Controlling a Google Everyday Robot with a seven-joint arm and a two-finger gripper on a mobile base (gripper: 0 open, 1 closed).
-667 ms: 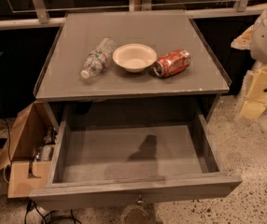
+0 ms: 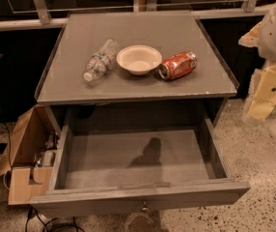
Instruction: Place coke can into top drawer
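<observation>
The coke can (image 2: 178, 65) lies on its side on the flat grey cabinet top (image 2: 143, 25), right of a white bowl. It is red with white lettering, its silver end facing left. The top drawer (image 2: 138, 158) is pulled open below the cabinet top; its flat grey bottom holds nothing but a shadow. A small knob shows at its front. My gripper (image 2: 263, 100), cream-coloured on the white arm, hangs at the right edge of the view. It is off the cabinet's right side, apart from the can and higher than the cabinet top. It holds nothing that I can see.
A white bowl (image 2: 139, 58) sits mid-top, and a clear plastic water bottle (image 2: 99, 61) lies to its left. An open cardboard box (image 2: 29, 153) with small items stands on the floor left of the drawer. The speckled floor (image 2: 263, 178) lies to the right.
</observation>
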